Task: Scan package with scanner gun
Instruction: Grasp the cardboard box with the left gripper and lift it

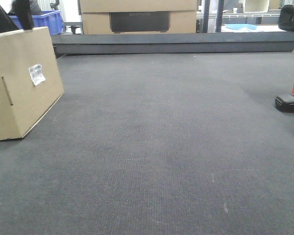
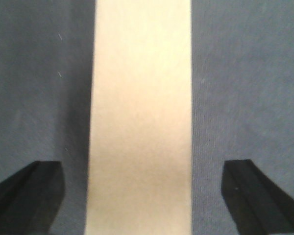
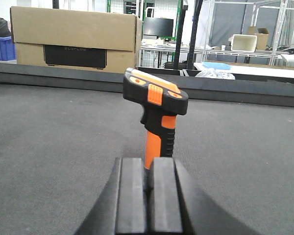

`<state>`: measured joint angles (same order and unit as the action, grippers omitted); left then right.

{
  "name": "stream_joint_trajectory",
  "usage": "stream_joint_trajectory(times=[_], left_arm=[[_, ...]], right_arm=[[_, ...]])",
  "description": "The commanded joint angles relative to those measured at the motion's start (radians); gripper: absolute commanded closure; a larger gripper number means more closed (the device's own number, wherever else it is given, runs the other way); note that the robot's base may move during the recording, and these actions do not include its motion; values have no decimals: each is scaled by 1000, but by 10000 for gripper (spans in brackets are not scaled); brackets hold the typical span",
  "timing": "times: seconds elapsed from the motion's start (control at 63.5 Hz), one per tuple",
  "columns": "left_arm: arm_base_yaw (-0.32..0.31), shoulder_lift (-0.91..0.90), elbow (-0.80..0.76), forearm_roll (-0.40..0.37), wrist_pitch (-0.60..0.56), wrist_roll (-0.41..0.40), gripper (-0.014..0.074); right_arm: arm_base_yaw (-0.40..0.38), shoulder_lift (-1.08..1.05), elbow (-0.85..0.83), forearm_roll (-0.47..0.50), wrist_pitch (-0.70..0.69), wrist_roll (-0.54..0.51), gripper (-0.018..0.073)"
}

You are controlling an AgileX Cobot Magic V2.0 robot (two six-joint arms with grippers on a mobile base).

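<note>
Standing on one narrow side at the left of the worktop (image 1: 161,147), with its white label (image 1: 36,74) facing the open middle, the package (image 1: 24,83) is looking easy to topple. If one finger is reaching it before the other, or the clamp is landing off-centre, the box is likely to be tipping or turning its label away from the reader. The scanner gun (image 3: 156,105) is standing upright on its small black foot at the far right, well apart from the package. A shove from a clenched tool is probably going to be knocking it over rather than picking it up. A crooked hold on the orange handle is also risking a beam that is missing such a small label. The left end effector (image 2: 142,166) is hanging wide open over the package's top edge, which is running straight down the middle of the left wrist view. Its black fingers (image 2: 29,196) are sitting clear on either side, with bare worktop showing in both gaps, so it is grasping nothing. The right end effector (image 3: 149,169) is showing its two pads clenched almost together, with only a thin seam between them and nothing visible there. The scanner gun is rising just beyond its tips, and whether the tips are touching the hidden lower handle I cannot tell.
</note>
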<state>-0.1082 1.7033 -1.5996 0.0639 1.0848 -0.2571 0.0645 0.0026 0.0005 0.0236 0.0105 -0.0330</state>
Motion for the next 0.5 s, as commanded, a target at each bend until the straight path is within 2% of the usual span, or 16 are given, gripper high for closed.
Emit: stream_joint_trajectory(times=[0.0,0.205,0.268,0.331,0.378,0.456,0.472,0.488], left_arm=[[-6,31,13,-15,4,-7,108],[-6,89,13,-15,26,11,127],[-6,93,13,-15,42,11,171],[-6,93,13,-15,47,11,282],[-6,91,13,-15,47,11,406],[-6,82,11,-27,45,11,678],[-6,80,11,-34,45,11,710],[-6,76,9,-47,45,11,706]], right_arm=[[1,-3,0,-7,-20,-2,721],[1,-3,0,-7,-20,-2,721],[1,-3,0,-7,-20,-2,721],[1,-3,0,-7,-20,-2,721],[1,-3,0,-7,-20,-2,721],[1,-3,0,-7,-20,-2,721],[1,-3,0,-7,-20,-2,721],[1,-3,0,-7,-20,-2,721]])
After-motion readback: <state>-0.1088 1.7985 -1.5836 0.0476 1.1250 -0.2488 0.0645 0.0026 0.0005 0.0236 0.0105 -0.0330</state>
